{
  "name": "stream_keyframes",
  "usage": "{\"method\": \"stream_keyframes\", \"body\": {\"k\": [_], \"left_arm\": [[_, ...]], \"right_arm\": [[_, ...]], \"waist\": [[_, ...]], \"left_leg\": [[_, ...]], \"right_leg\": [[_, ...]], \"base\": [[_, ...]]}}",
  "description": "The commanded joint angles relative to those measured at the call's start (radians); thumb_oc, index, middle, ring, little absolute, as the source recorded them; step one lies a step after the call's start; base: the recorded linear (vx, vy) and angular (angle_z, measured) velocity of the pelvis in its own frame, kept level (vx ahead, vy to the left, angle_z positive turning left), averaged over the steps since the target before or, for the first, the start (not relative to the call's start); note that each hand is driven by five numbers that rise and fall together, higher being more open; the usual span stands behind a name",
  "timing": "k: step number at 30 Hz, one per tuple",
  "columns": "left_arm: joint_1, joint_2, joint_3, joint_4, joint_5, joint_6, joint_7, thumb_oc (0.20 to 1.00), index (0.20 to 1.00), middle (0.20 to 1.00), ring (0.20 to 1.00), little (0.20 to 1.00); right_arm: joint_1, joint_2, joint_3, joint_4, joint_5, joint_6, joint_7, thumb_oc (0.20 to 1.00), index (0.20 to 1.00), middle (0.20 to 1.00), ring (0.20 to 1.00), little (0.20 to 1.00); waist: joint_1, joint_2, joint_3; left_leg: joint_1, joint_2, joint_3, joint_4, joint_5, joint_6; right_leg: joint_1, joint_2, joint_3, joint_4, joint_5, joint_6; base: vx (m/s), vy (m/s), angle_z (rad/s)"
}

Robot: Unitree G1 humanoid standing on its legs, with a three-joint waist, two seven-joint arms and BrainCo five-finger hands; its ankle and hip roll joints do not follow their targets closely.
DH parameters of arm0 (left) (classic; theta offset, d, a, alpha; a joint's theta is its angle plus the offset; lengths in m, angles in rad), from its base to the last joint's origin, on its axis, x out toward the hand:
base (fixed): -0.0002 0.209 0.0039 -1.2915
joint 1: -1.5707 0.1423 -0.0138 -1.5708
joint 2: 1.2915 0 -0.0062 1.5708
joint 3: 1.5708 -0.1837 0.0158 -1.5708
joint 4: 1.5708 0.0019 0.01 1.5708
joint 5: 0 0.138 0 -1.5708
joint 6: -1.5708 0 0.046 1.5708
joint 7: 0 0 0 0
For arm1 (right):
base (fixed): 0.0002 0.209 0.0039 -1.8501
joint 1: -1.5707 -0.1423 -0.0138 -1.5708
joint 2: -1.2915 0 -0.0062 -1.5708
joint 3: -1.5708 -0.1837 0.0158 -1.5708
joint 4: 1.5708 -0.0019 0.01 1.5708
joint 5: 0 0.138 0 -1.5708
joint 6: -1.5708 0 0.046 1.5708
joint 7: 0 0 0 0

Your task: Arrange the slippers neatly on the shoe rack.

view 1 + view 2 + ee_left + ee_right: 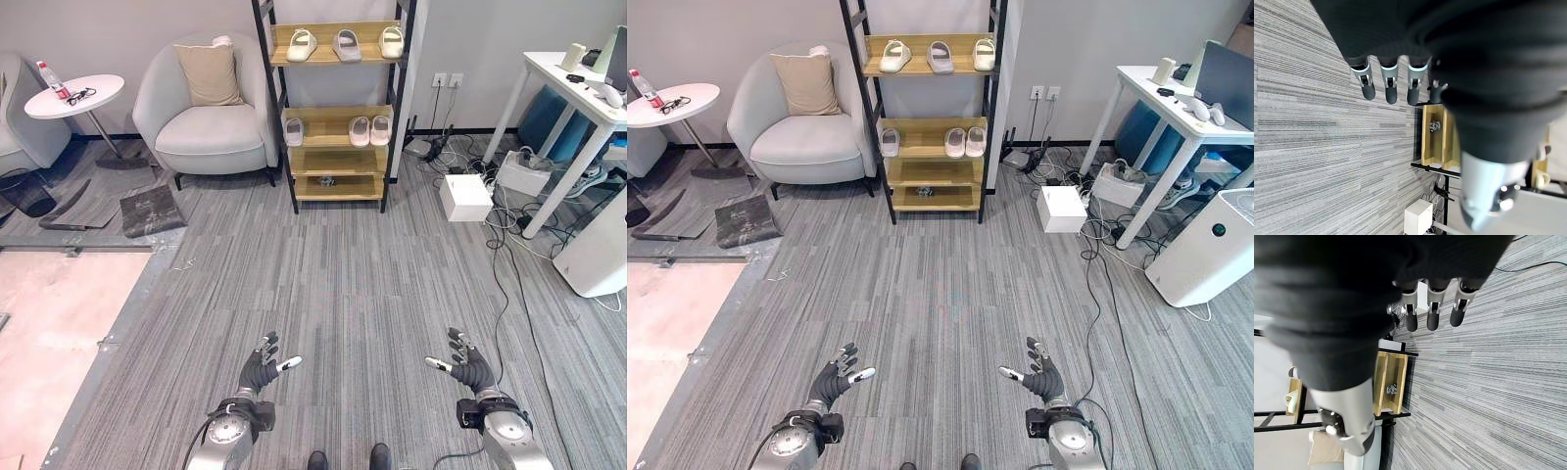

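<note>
Hands are held low over the grey carpet (343,284), nearest the camera: left hand (263,369) and right hand (472,368), both with fingers spread and relaxed, nothing grasped. Straight fingers with bare carpet past them are confirmed in both wrist views. Beyond a wide stretch of carpet, well apart from both hands, the shoe rack (337,103) is seen against the wall. Three slippers (345,44) are lined on the top shelf, one grey between two pale ones. Three more (361,130) are set on the middle shelf: a pink pair together, and a white one off to the left side, looking turned on edge. A small dark object (326,180) is seen on a lower shelf, too small to identify. Armchair (209,110) is beside the rack. Risk judged: loose cables (505,230) and a white box (464,197) lie right of the rack, so an approach drifting that way could snag.
</note>
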Motion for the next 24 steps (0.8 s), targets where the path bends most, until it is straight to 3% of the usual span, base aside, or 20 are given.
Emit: {"method": "stream_keyframes", "body": {"k": [1, 6, 9, 10, 11, 12, 14, 18, 20, 24], "left_arm": [[-0.035, 0.016, 0.035, -0.007, 0.006, -0.033, 0.005, 1.000, 1.000, 1.000, 1.000, 1.000], [-0.036, 0.024, 0.052, -0.011, 0.010, -0.036, 0.015, 1.000, 1.000, 1.000, 1.000, 1.000], [-0.032, 0.037, 0.061, -0.023, 0.011, -0.038, 0.011, 1.000, 1.000, 1.000, 1.000, 1.000], [-0.024, 0.049, 0.072, -0.032, 0.025, -0.040, 0.007, 1.000, 1.000, 1.000, 1.000, 1.000], [-0.024, 0.049, 0.072, -0.031, 0.025, -0.040, 0.007, 1.000, 1.000, 1.000, 1.000, 1.000], [-0.012, 0.051, 0.080, -0.032, 0.027, -0.045, 0.005, 1.000, 1.000, 1.000, 1.000, 1.000], [-0.008, 0.051, 0.083, -0.031, 0.030, -0.046, 0.003, 1.000, 1.000, 1.000, 1.000, 1.000], [-0.007, 0.049, 0.088, -0.021, 0.029, -0.050, 0.000, 1.000, 1.000, 1.000, 1.000, 1.000], [-0.023, 0.048, 0.086, -0.021, 0.031, -0.043, 0.003, 1.000, 1.000, 1.000, 1.000, 1.000], [-0.048, 0.047, 0.089, -0.028, 0.050, -0.042, -0.003, 1.000, 1.000, 1.000, 1.000, 1.000]], "right_arm": [[-0.028, 0.015, 0.020, -0.025, 0.016, -0.033, 0.011, 1.000, 1.000, 1.000, 1.000, 1.000], [-0.037, 0.011, 0.021, -0.030, 0.006, -0.029, 0.010, 1.000, 1.000, 1.000, 1.000, 1.000], [-0.051, 0.002, 0.012, -0.048, -0.005, -0.030, 0.010, 1.000, 1.000, 1.000, 1.000, 1.000], [-0.056, 0.002, 0.003, -0.055, -0.010, -0.034, 0.014, 1.000, 1.000, 1.000, 1.000, 1.000], [-0.056, 0.002, 0.003, -0.055, -0.010, -0.034, 0.014, 1.000, 1.000, 1.000, 1.000, 1.000], [-0.061, 0.004, -0.007, -0.050, -0.015, -0.035, 0.015, 1.000, 1.000, 1.000, 1.000, 1.000], [-0.058, 0.007, -0.014, -0.046, -0.013, -0.034, 0.015, 1.000, 1.000, 1.000, 1.000, 1.000], [-0.048, 0.010, -0.033, -0.045, 0.002, -0.037, 0.012, 1.000, 1.000, 1.000, 1.000, 1.000], [-0.052, 0.005, -0.040, -0.038, 0.008, -0.038, -0.001, 1.000, 1.000, 1.000, 1.000, 1.000], [-0.042, 0.008, -0.058, -0.038, 0.003, -0.034, -0.011, 1.000, 1.000, 1.000, 1.000, 1.000]], "waist": [[0.006, -0.046, 0.011], [0.015, -0.054, 0.023], [0.017, -0.054, 0.042], [0.014, -0.051, 0.062], [0.015, -0.051, 0.062], [0.006, -0.043, 0.090], [0.001, -0.039, 0.098], [-0.016, -0.034, 0.119], [-0.034, -0.049, 0.132], [-0.055, -0.055, 0.124]], "left_leg": [[-0.031, -0.004, -0.055, -0.007, -0.040, -0.027], [-0.050, -0.017, -0.063, -0.003, -0.044, -0.016], [-0.063, -0.029, -0.060, 0.026, -0.061, 0.001], [-0.059, -0.036, -0.055, 0.044, -0.077, 0.018], [-0.060, -0.036, -0.054, 0.044, -0.077, 0.018], [-0.040, -0.043, -0.047, 0.050, -0.088, 0.032], [-0.025, -0.044, -0.054, 0.047, -0.092, 0.034], [0.044, -0.042, -0.081, 0.019, -0.111, 0.030], [0.084, -0.050, -0.093, 0.012, -0.136, 0.025], [0.134, -0.040, -0.112, 0.018, -0.182, 0.006]], "right_leg": [[0.055, -0.081, 0.027, 0.002, -0.124, 0.093], [0.045, -0.094, 0.019, 0.002, -0.119, 0.102], [-0.002, -0.113, 0.031, 0.118, -0.144, 0.113], [-0.061, -0.125, 0.040, 0.250, -0.142, 0.129], [-0.065, -0.126, 0.042, 0.255, -0.144, 0.129], [-0.120, -0.150, 0.037, 0.395, -0.081, 0.151], [-0.145, -0.147, 0.049, 0.448, -0.072, 0.151], [-0.223, -0.143, 0.032, 0.351, -0.049, 0.127], [-0.268, -0.138, 0.013, 0.166, 0.020, 0.144], [-0.268, -0.116, -0.007, 0.070, 0.052, 0.156]], "base": [[0.00, 0.000, 0.00], [0.03, 0.073, 0.01], [0.01, 0.131, 0.01], [-0.01, 0.106, -0.02], [0.02, 0.218, -0.07], [0.03, 0.117, -0.11], [0.13, 0.104, -0.07], [0.23, -0.005, 0.13], [0.31, -0.093, -0.06], [0.29, -0.078, 0.06]]}}
